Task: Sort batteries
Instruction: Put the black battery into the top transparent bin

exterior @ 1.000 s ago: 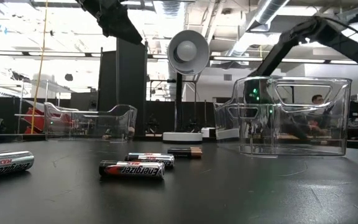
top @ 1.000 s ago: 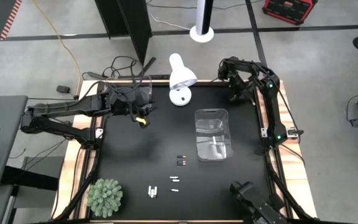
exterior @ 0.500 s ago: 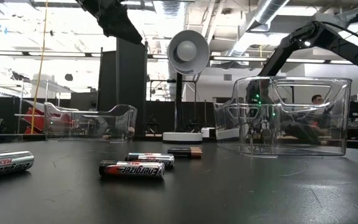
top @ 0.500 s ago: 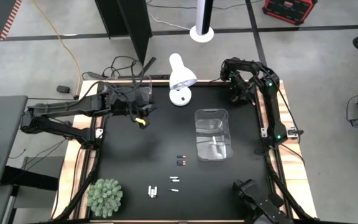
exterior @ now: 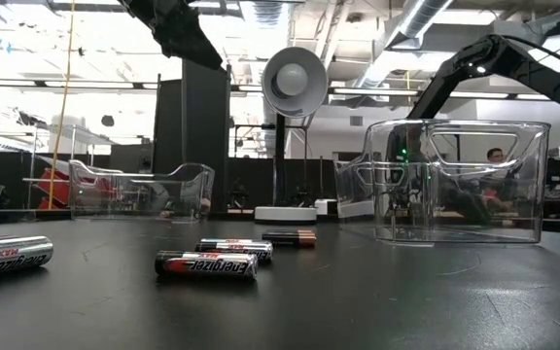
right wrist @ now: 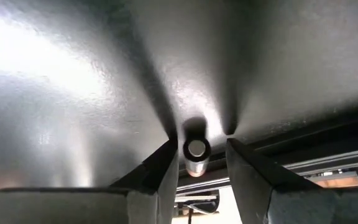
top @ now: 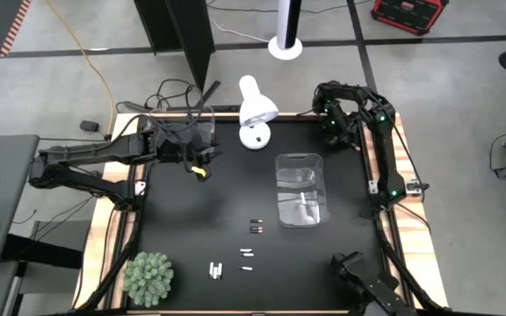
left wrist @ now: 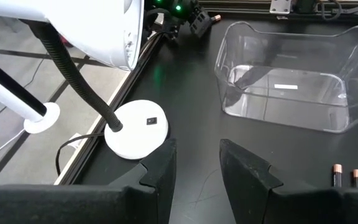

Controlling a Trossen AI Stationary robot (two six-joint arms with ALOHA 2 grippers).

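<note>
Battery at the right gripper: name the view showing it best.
Right wrist view: the battery shows end-on inside the right gripper. High and low views show only that arm; left wrist view, perhaps a copper speck by it.

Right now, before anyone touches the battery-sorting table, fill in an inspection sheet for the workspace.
Surface: black table, wooden edges.
Job's things: loose batteries toward the near edge; clear bin right of centre; second bin far left.
Clutter: white lamp; green plant.
Grippers: left gripper open, empty, near the lamp; right gripper at the far right corner, fingers either side of a single battery, a gap on one side.
Cables: black tangle; yellow cable on the floor.
Surroundings: red case; a person beyond.
</note>
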